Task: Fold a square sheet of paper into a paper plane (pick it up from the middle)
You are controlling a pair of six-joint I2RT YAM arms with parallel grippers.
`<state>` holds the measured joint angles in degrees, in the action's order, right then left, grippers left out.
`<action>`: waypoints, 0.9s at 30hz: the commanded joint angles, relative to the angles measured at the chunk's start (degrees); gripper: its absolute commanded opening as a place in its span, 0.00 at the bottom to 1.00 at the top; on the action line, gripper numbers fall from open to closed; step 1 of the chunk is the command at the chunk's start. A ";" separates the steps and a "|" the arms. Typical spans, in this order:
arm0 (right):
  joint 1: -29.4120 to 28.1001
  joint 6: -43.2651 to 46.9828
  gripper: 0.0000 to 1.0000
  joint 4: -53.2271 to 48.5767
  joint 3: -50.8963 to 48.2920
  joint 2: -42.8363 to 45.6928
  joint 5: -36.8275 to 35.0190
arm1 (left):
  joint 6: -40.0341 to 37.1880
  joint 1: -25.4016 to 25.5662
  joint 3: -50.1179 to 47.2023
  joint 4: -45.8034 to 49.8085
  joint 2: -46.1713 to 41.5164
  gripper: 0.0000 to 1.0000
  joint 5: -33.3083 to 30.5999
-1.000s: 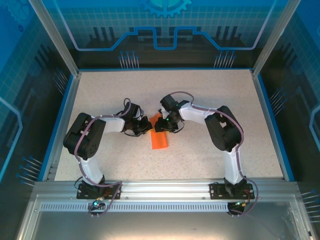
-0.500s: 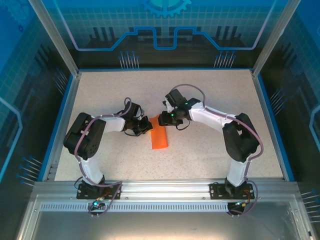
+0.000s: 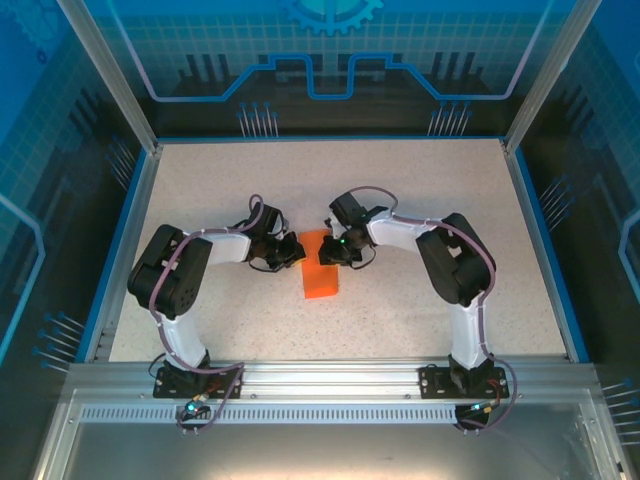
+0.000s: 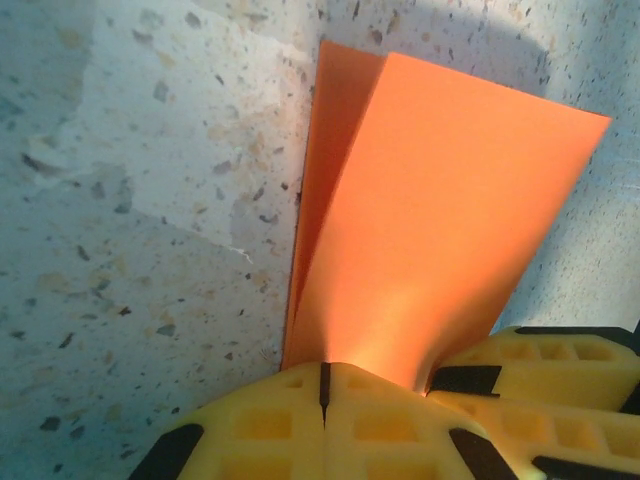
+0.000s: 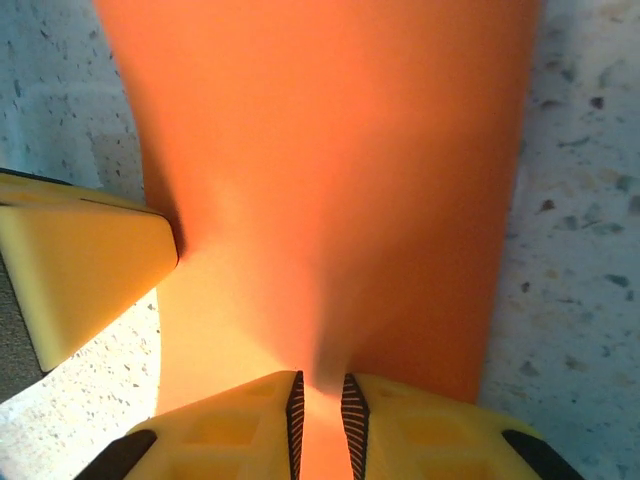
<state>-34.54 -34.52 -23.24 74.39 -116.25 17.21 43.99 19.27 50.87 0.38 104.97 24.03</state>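
On the table, seen from the top camera, the orange paper lies near the middle, between the two arms. It is folded into a narrow long shape. Its far end sits between the left gripper and the right gripper, which come at it from opposite sides. Its near end points toward the arm bases and lies free on the table. From this height I cannot tell how the jaws stand.

From the left wrist camera, the left gripper has its two yellow fingers pressed together, with only a thin dark line between them. The orange paper comes out right at that line, so the fingers pinch its long edge. Two layers of the paper show, and the upper one is lifted a little above the lower. One yellow finger of the right gripper touches the paper at the lower right.

From the right wrist camera, the right gripper has its fingers nearly together, with a narrow slit between the ribbed pads. The orange paper runs into this slit. I cannot tell if the pads already press it. At the left, a yellow finger of the left gripper touches the paper's edge.
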 commanded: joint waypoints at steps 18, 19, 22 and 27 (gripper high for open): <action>0.00 -2.72 0.17 1.96 -10.04 4.57 3.75 | -1.43 0.47 -1.22 5.82 3.45 0.00 -5.89; 0.00 -2.66 0.17 1.68 -10.05 4.74 3.62 | -1.41 0.39 -1.33 5.72 3.32 0.00 -5.93; -0.46 -2.48 0.17 1.97 -10.23 7.43 4.65 | -1.34 0.47 -1.42 5.59 3.32 0.00 -5.93; -2.81 -2.68 0.17 1.85 -10.69 11.60 5.80 | -1.16 0.48 -1.57 5.48 3.23 0.00 -6.01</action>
<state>-35.57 -36.49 -20.60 64.47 -107.81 20.95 43.51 19.35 50.94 0.32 105.06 23.86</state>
